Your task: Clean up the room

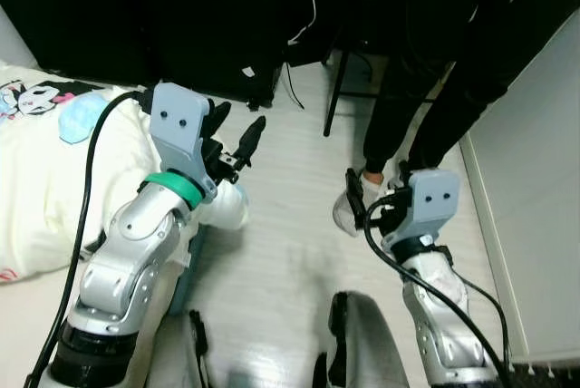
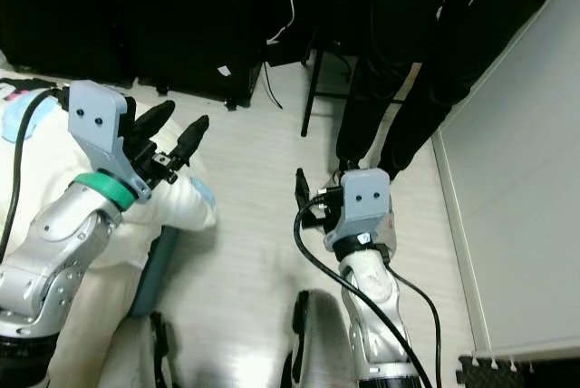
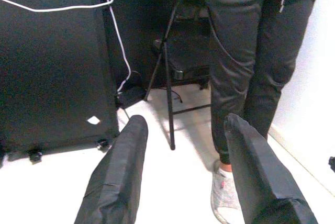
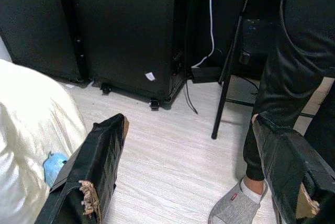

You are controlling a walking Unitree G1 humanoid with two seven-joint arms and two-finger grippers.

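Observation:
My left gripper [image 1: 237,130] is raised over the edge of a bed with a cream blanket [image 1: 45,189], its two black fingers open and nothing between them. My right gripper [image 1: 379,184] hangs lower over the pale wood floor, open and empty, close to a person's grey slipper [image 1: 344,211]. A light blue balloon shape is printed on the blanket near a cartoon-print cloth [image 1: 32,96]. A smaller blue printed balloon shows at the blanket's edge. In the left wrist view the open fingers [image 3: 123,166] frame the floor and a chair leg.
A person in black trousers [image 1: 408,107] stands at the right, beside a white wall panel [image 1: 535,207]. Black cabinets on castors [image 4: 131,30] line the back, with a white cable [image 3: 112,20] and a black folding chair [image 3: 172,62]. Pale floor [image 1: 281,261] lies ahead.

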